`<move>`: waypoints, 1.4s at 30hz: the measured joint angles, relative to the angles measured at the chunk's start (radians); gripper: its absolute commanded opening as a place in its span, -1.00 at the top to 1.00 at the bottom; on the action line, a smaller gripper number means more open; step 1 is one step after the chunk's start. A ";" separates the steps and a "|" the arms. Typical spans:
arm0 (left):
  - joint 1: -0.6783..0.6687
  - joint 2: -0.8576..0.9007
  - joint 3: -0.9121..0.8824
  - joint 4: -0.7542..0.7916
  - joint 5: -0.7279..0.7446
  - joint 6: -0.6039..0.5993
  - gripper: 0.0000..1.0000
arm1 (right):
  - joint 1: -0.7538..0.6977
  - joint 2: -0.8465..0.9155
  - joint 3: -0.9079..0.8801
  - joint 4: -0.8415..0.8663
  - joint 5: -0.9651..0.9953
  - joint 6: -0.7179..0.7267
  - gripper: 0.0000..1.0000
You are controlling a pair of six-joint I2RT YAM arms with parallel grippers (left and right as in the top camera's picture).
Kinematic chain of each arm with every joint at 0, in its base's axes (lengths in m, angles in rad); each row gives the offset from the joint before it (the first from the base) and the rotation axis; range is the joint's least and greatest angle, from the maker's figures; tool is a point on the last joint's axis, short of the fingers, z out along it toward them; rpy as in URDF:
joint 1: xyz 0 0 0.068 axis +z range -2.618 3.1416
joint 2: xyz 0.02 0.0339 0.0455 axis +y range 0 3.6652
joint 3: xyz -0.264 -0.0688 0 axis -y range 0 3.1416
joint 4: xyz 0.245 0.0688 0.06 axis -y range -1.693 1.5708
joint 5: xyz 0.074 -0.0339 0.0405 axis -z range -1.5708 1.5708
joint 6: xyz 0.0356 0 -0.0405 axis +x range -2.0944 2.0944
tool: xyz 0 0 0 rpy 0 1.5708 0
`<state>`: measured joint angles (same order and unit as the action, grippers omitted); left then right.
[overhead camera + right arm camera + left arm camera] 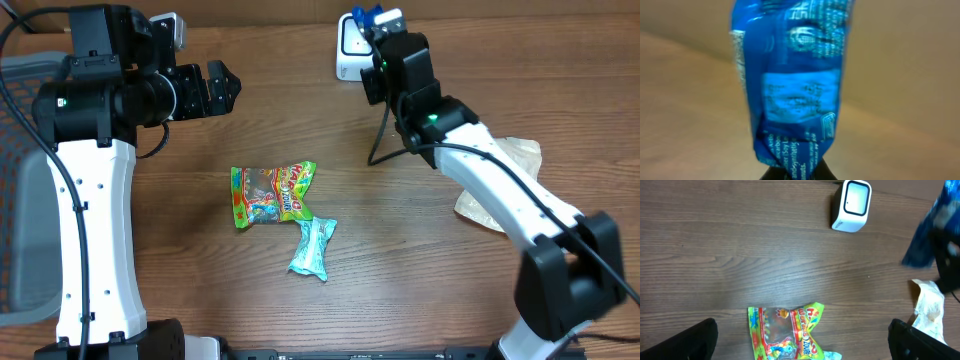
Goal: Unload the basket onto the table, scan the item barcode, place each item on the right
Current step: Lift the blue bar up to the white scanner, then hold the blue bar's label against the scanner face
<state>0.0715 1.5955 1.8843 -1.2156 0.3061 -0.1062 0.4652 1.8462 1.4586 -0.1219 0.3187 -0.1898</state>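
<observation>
A blue snack packet (792, 80) stands upright in my right gripper (795, 172), pinched by its lower end, with white print and a paler label panel facing the camera. From overhead, the right gripper (381, 30) holds that blue packet (372, 16) right above the white scanner (350, 48) at the table's far edge. In the left wrist view the scanner (852, 205) shows its window, and the blue packet (930, 230) is a blur to its right. My left gripper (222, 88) hangs open and empty at the far left, away from the items.
A green and red gummy bag (272, 193) and a pale teal packet (313, 247) lie mid-table; the gummy bag (785, 335) sits between my left fingers (695, 340) in their view. A crumpled clear bag (515, 160) lies under the right arm. A black cable (380, 135) loops from my right arm's wrist.
</observation>
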 measured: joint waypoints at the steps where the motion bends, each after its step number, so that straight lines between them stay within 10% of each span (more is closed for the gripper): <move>1: 0.000 0.000 0.000 -0.001 0.000 0.000 -0.99 | 0.000 0.020 0.000 0.050 0.026 -0.063 0.92; 12: 0.000 0.000 -0.001 0.000 -0.003 0.000 -1.00 | -0.027 0.373 -0.005 0.818 0.103 -0.877 0.92; 42: 0.000 0.000 -0.001 -0.001 -0.003 0.000 -0.99 | -0.138 0.665 0.282 0.734 -0.153 -0.902 0.92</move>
<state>0.0715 1.5955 1.8835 -1.2163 0.3031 -0.1062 0.3275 2.5111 1.7409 0.6125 0.1661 -1.0920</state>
